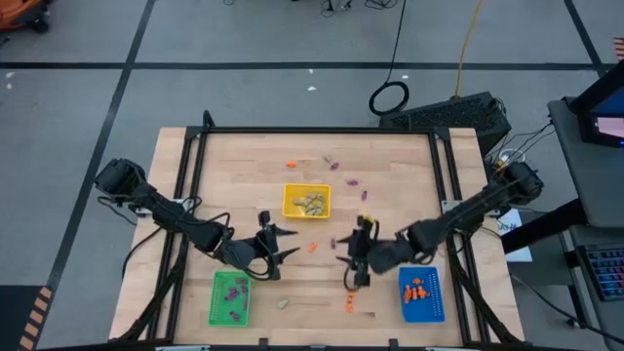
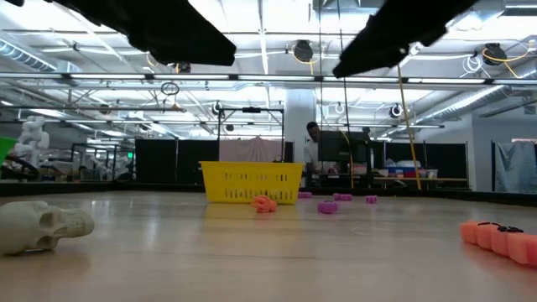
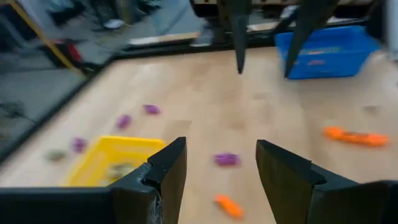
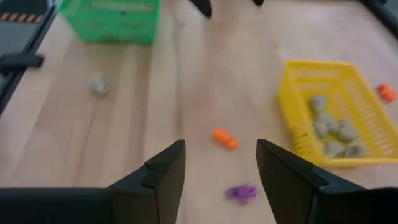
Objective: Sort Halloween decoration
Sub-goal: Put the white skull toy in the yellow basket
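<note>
Halloween decorations lie scattered on the wooden table. An orange one (image 1: 313,246) and a purple one (image 1: 335,244) sit at mid-table, between my two grippers. My left gripper (image 1: 292,244) hovers open on their left, above the table, and sees the purple piece (image 3: 226,159) and an orange piece (image 3: 227,205) ahead of its fingers. My right gripper (image 1: 346,261) hovers open on their right, with the orange piece (image 4: 224,138) and the purple piece (image 4: 241,193) ahead of it. Neither gripper holds anything.
A yellow tray (image 1: 306,201) with beige pieces stands behind centre, a green tray (image 1: 231,297) with purple ones at the near left, and a blue tray (image 1: 421,294) with orange ones at the near right. A beige skull (image 2: 42,225), an orange piece (image 1: 349,302) and far purple pieces (image 1: 353,180) lie loose.
</note>
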`<action>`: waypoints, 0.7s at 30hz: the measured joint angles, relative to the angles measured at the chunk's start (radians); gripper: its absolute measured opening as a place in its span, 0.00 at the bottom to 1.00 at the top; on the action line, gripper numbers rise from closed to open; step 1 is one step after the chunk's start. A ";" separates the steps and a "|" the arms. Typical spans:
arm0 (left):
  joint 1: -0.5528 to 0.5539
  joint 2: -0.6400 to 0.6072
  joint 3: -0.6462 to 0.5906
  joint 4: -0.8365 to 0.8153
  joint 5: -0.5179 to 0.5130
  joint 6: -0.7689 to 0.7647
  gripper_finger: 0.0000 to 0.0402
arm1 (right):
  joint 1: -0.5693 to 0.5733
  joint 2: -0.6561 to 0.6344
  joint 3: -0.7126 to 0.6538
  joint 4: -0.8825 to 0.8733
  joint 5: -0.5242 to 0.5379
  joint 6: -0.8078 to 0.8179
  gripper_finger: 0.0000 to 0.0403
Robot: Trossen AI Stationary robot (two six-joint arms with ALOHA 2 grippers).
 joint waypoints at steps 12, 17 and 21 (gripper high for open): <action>-0.151 0.007 0.141 -0.215 0.064 -0.228 0.48 | 0.160 0.155 0.000 0.080 0.072 0.070 0.46; -0.197 0.085 0.333 -0.437 0.071 -0.268 0.48 | 0.185 0.208 -0.001 0.192 0.067 0.044 0.46; -0.222 0.186 0.496 -0.594 0.092 -0.304 0.48 | 0.189 0.217 -0.001 0.230 0.064 0.050 0.46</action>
